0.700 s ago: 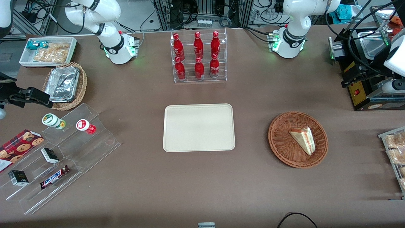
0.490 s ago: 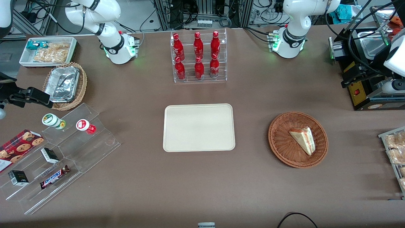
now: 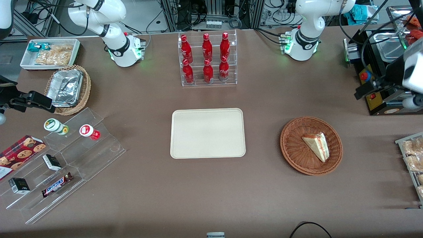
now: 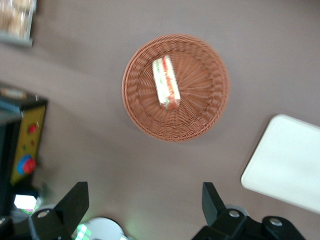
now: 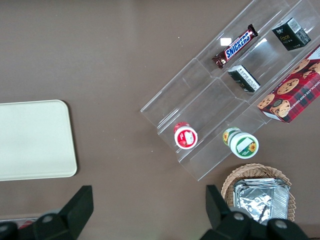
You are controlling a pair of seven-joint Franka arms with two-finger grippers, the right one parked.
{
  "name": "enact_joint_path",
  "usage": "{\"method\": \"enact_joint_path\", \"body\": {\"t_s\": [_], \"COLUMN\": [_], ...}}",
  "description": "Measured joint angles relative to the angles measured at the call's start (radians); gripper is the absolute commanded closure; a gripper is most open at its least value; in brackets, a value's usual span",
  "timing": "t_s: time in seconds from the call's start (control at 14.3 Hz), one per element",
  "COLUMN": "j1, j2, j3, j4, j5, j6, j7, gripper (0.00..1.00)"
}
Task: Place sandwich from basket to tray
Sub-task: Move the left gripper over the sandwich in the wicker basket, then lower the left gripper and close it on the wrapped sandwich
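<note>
Step in hand: the approach, as I judge it; nothing is grasped yet.
End effector: the end effector (image 4: 145, 207) hangs high above the surface (image 3: 211, 191) at the working arm's end, released, its two fingers (image 4: 75, 202) spread wide with nothing between them.
Sandwich: the sandwich (image 3: 317, 145) lies inside the basket (image 3: 292, 145), off centre toward the working arm's end, its striped filling edge facing up in the left wrist view (image 4: 165, 89).
Basket: sits on the surface toward the working arm's end, well apart from the tray (image 3: 208, 133).
Tray: lies flat at the middle of the surface, with nothing on it.
Next move calls for: coming down over the basket, turning the fingers to straddle the wedge across its narrow width, then closing gently, since the wrap looks soft and slippery.
Around: a rack of red bottles (image 3: 207, 59) stands farther from the front camera than the tray; a black machine (image 3: 380, 82) stands near the end effector; a bin of snacks (image 3: 411, 158) lies at the surface's edge beside the basket.
In the way: nothing stands between basket and tray; the basket's raised rim is the one thing to clear on lifting.
</note>
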Motion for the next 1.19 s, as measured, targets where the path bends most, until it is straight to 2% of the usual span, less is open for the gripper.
{"method": "enact_joint_path", "body": {"t_s": [0.14,0.7,0.91,1.19], "j1": [0.0,0.0,0.0,0.0], "j2": [0.043,0.145,0.222,0.313], "j3": [-0.001,-0.001,-0.002,-0.002], "j4": [-0.052,-0.434,-0.461,-0.462], "j5": [0.0,0.003,0.013,0.04], "j6": [0.053,0.535,0.63,0.709], "j7": [-0.084,-0.256,-0.335,-0.355], "gripper": [0.0,0.0,0.0,0.0]}}
